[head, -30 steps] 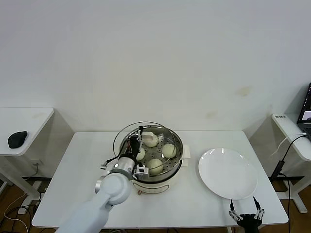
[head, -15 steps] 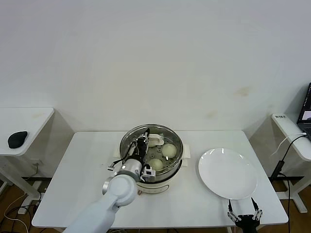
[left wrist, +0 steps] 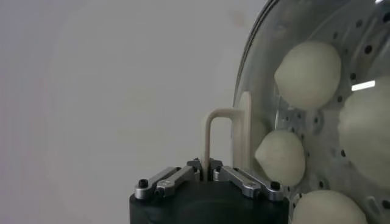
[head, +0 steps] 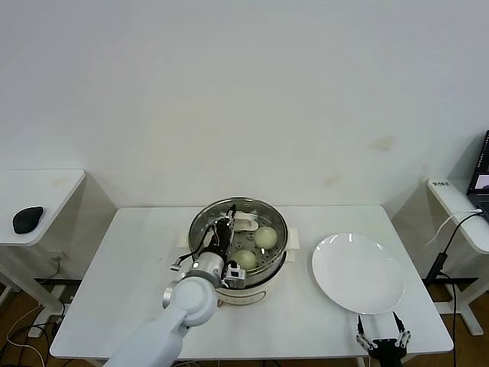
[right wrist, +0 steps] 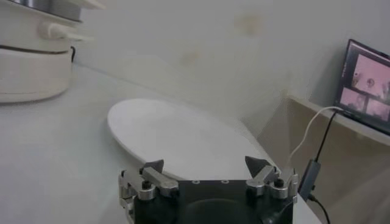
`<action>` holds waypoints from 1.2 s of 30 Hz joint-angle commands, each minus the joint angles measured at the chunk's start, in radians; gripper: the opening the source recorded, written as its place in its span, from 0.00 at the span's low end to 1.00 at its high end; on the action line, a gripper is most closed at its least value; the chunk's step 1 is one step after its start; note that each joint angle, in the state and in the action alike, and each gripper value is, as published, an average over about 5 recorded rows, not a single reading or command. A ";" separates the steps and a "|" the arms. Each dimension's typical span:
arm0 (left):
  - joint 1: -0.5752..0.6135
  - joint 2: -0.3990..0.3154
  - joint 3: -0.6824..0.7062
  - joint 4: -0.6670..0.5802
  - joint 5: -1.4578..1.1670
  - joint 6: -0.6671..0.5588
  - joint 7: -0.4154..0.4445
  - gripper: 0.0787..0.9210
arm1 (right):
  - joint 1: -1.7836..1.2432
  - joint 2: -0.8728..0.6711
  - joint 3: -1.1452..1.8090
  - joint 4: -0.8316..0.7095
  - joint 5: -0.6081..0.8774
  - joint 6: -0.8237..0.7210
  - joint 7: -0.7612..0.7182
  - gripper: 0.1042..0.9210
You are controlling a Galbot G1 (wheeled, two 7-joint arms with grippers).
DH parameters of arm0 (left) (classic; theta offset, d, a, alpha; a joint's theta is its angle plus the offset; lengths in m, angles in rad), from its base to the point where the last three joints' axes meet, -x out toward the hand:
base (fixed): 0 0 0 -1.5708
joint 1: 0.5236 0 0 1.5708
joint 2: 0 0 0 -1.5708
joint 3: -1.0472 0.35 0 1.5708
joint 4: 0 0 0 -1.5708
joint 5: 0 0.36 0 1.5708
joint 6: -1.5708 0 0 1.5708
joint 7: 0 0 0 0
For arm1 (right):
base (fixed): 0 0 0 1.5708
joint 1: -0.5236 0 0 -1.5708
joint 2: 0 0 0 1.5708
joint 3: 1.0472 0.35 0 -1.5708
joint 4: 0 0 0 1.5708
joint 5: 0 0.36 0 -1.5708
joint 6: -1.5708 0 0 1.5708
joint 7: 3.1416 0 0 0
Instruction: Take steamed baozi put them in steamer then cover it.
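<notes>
The round shiny stainless-steel steamer basket (head: 273,252) gleams, its perforated metal floor mirror-bright. The clear glass lid (left wrist: 359,36) with its metal rim is glossy; its cream-white handle (left wrist: 242,137) looks like smooth plastic (faintly satin). The pale dough buns (left wrist: 308,74) are matt and smooth. The flat white plate (head: 357,273) is glossy, the white table (head: 122,267) matt.
</notes>
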 commanded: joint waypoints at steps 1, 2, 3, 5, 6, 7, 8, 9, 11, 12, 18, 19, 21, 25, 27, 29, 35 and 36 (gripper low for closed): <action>0.005 -0.008 -0.005 0.005 0.003 -0.009 -0.010 0.08 | 0.000 -0.001 -0.001 -0.001 -0.001 0.001 -0.001 0.88; 0.006 -0.009 -0.006 0.006 0.005 -0.011 -0.012 0.08 | 0.000 -0.002 -0.001 -0.001 -0.001 0.001 -0.001 0.88; 0.007 -0.010 -0.007 0.007 0.008 -0.013 -0.015 0.08 | 0.000 -0.002 -0.001 -0.001 -0.001 0.001 -0.001 0.88; 0.009 -0.012 -0.011 0.008 0.014 -0.016 -0.018 0.08 | 0.000 -0.003 -0.001 -0.002 -0.001 0.001 -0.001 0.88; 0.010 -0.012 -0.012 0.007 0.018 -0.018 -0.020 0.09 | 0.000 -0.003 -0.001 -0.002 0.000 0.001 -0.001 0.88; 0.011 -0.011 -0.014 0.006 0.020 -0.019 -0.021 0.10 | 0.000 -0.004 -0.001 -0.002 0.000 0.001 -0.001 0.88; 0.013 -0.010 -0.015 0.003 0.022 -0.020 -0.022 0.12 | 0.000 -0.004 -0.001 -0.002 -0.001 0.001 -0.002 0.88; 0.015 -0.008 -0.017 -0.001 0.022 -0.021 -0.023 0.14 | 0.000 -0.004 -0.001 -0.003 -0.001 0.001 -0.002 0.88; 0.020 -0.002 -0.022 -0.013 0.022 -0.021 -0.023 0.21 | 0.000 -0.005 -0.002 -0.003 -0.001 0.001 -0.002 0.88; 0.024 0.002 -0.025 -0.022 0.020 -0.020 -0.023 0.24 | 0.000 -0.005 -0.002 -0.003 -0.001 0.002 -0.002 0.88; 0.084 0.039 -0.063 -0.108 -0.003 -0.021 -0.023 0.45 | 0.001 -0.006 -0.004 -0.006 -0.003 0.002 -0.003 0.88; 0.102 0.048 -0.072 -0.129 -0.012 -0.021 -0.024 0.49 | 0.001 -0.006 -0.005 -0.006 -0.003 0.002 -0.003 0.88; 0.147 0.070 -0.096 -0.178 -0.039 -0.023 -0.031 0.55 | 0.001 -0.006 -0.005 -0.006 -0.002 0.002 -0.003 0.88; 0.254 0.118 -0.160 -0.292 -0.141 -0.028 -0.059 0.69 | 0.002 -0.008 -0.007 -0.007 -0.001 0.002 -0.003 0.88; 0.308 0.147 -0.191 -0.353 -0.225 -0.029 -0.083 0.75 | 0.002 -0.010 -0.008 -0.008 0.001 0.002 -0.003 0.88; 0.370 0.174 -0.223 -0.411 -0.327 -0.028 -0.121 0.82 | 0.002 -0.013 -0.011 -0.009 0.002 0.001 -0.004 0.88; 0.638 0.181 -0.396 -0.526 -0.758 -0.138 -0.326 0.88 | 0.000 -0.024 -0.021 -0.003 0.015 0.003 -0.006 0.88; 0.678 0.169 -0.431 -0.522 -0.859 -0.203 -0.371 0.88 | -0.001 -0.028 -0.022 0.000 0.021 0.004 -0.007 0.88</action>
